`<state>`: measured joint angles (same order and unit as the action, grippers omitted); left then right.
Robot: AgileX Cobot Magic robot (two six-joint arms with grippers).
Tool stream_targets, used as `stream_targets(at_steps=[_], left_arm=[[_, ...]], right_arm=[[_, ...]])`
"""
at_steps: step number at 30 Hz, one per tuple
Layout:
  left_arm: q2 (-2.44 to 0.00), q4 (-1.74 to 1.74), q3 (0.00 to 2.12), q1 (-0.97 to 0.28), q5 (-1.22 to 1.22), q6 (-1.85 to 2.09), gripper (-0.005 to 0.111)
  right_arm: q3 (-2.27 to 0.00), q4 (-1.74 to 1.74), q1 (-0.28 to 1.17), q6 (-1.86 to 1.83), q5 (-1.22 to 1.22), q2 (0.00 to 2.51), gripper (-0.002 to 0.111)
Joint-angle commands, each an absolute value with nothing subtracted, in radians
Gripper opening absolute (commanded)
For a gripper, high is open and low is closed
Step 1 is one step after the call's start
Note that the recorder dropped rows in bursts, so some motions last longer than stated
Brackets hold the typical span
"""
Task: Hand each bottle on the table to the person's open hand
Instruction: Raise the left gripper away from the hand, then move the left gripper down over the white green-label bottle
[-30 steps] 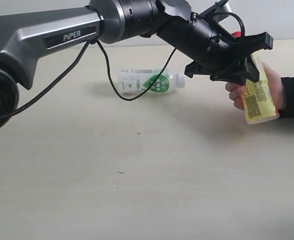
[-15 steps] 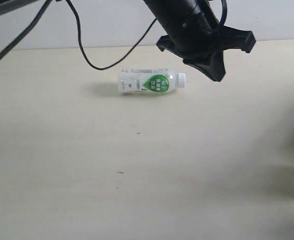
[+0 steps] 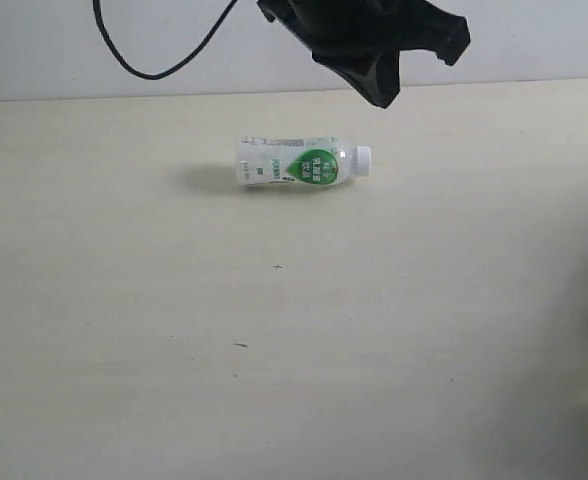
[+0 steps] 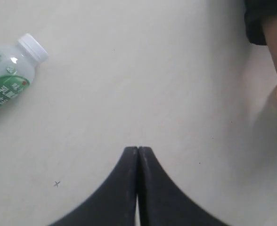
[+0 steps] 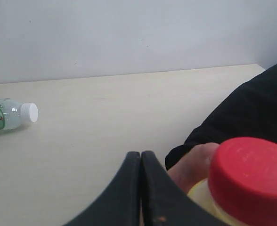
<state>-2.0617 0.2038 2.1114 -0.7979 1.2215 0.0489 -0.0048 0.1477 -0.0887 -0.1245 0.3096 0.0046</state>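
Observation:
The white-and-green-labelled bottle lies on its side on the table, white cap to the right. It also shows in the left wrist view and the right wrist view. My left gripper hangs shut and empty above and to the right of it, its fingers pressed together. My right gripper is shut and empty, close beside the person's hand, which holds the yellow-labelled bottle with the red cap. The other bottles are out of view.
The person's dark sleeve reaches in beside my right gripper; sleeve and hand also edge the left wrist view. A pale wall runs behind the table's far edge. A black cable hangs from the left arm.
My left gripper let go of the yellow-labelled bottle, closed, and rose up and to the left. The person's hand carried that bottle off the right side of the exterior view.

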Motion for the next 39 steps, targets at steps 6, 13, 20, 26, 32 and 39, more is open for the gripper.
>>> stream_targets(at_steps=[6,13,20,26,32,39], left_arm=[[-1.973,0.136,2.119,-0.801,1.221,0.047,0.0],[-1.965,0.018,2.119,-0.801,1.221,0.047,0.0],[-1.969,-0.203,2.035,-0.789,1.221,0.189,0.0],[-1.997,-0.205,1.96,-0.727,1.112,0.286,0.0],[-2.057,-0.205,1.958,-0.64,0.966,0.37,0.0],[-2.136,-0.202,1.957,-0.595,0.961,0.699,0.0]], right_arm=[[0.0,0.15,-0.094,-0.13,0.305,0.0,0.0],[0.0,0.15,-0.094,-0.13,0.305,0.0,0.0],[0.0,0.15,-0.094,-0.13,0.305,0.0,0.0],[0.0,0.15,-0.094,-0.13,0.301,0.0,0.0],[0.0,0.15,-0.094,-0.13,0.301,0.0,0.0],[0.0,0.15,-0.094,-0.13,0.301,0.0,0.0]])
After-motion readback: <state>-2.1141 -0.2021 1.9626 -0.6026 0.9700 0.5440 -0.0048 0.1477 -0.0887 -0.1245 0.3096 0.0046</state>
